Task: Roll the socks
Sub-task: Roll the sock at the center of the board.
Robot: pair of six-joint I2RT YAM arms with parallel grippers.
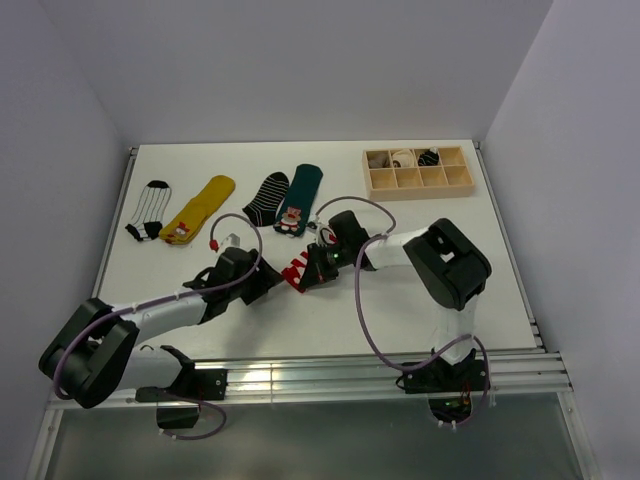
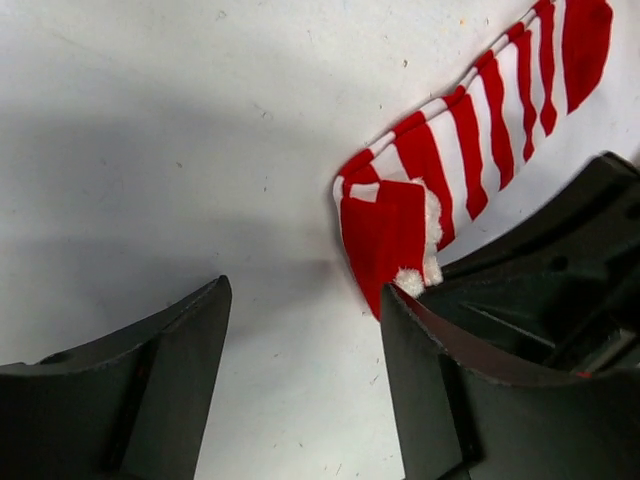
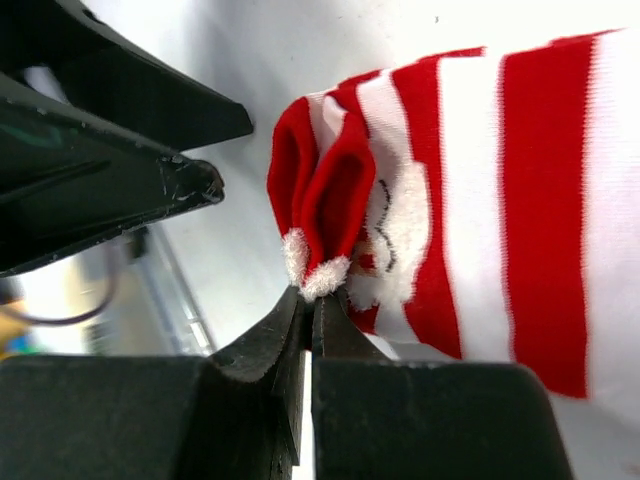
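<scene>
**Clerk:** Item one, nearest: right gripper (image 3: 308,305). Condition?

**Checker:** Jaws closed tight. The fluffy white trim of the red-and-white striped sock (image 3: 480,200) sits right at the tips, and the fabric bunches up there, so it appears pinched by that end.

**Clerk:** Left gripper (image 2: 303,310)?

**Checker:** Fingers spread wide over bare table (image 2: 150,120), holding nothing. The sock's folded end lies just beside its right-hand finger.

**Clerk:** Sock's location and handling?

**Checker:** Flat on the table between the two grippers, a little forward of the middle. I judge it light, soft and limp. It will slump and unfold if released, and it can slide on the smooth top. Best hold: the folded end, both layers together, with the other end kept steady.

**Clerk:** Obstructions?

**Checker:** Mainly the grippers themselves, which are crowded close at the same end of the sock. The cables loop above the work.

**Clerk:** Farther back?

**Checker:** A row of flat socks, well apart from the work:
- the dark green sock (image 1: 303,190)
- the black sock (image 1: 266,198) touching its left side
- the yellow sock (image 1: 203,205)
- the white sock with black stripes (image 1: 150,208)

**Clerk:** Farthest?

**Checker:** The wooden tray (image 1: 460,186) at far right. Small bundles (image 1: 404,157) sit in three far-row compartments.
</scene>
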